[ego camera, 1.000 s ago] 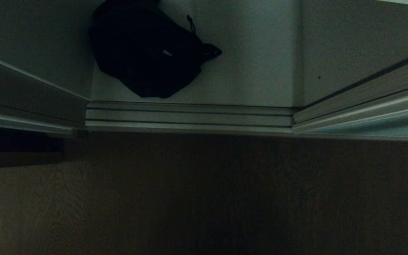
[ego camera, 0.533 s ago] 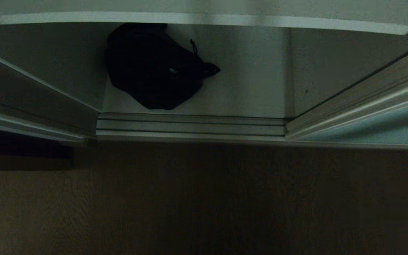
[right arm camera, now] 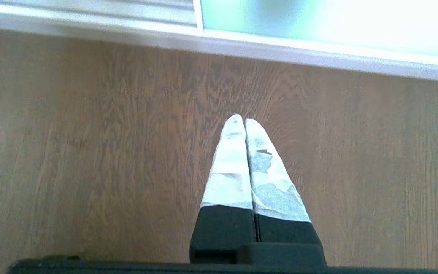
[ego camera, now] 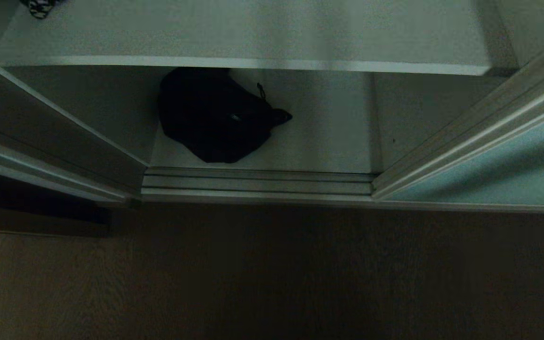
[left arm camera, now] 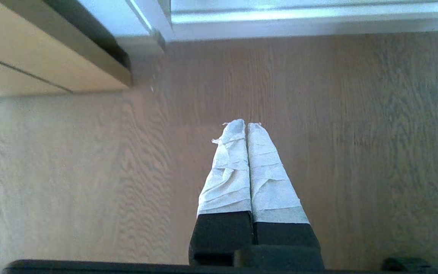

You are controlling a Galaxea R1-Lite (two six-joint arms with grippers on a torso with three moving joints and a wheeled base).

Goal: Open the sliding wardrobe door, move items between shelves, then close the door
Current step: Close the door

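Wood-grain floor [left arm camera: 318, 125], brown, fronting an open wardrobe; dim light inside.

Left gripper [left arm camera: 247, 125]: taped fingers pressed together, nothing between them, hanging over bare floor near the wardrobe's left corner.

Right gripper [right arm camera: 240, 118]: taped fingers likewise pressed together, empty, over floor just before the silver bottom track [right arm camera: 89, 26].

Sliding wardrobe door [ego camera: 498, 165]: frosted blue-green glass in a silver frame, standing at the right of the opening; the space beside it lies open.

Black bag [ego camera: 215, 120]: soft fabric, small pale label, slumped on the lower shelf [ego camera: 328, 141], toward the left, partly under the board above.

Upper shelf [ego camera: 262, 33]: pale board; one small black-and-white patterned item [ego camera: 39, 7] at its far left, cut off by the edge, kind indeterminate.
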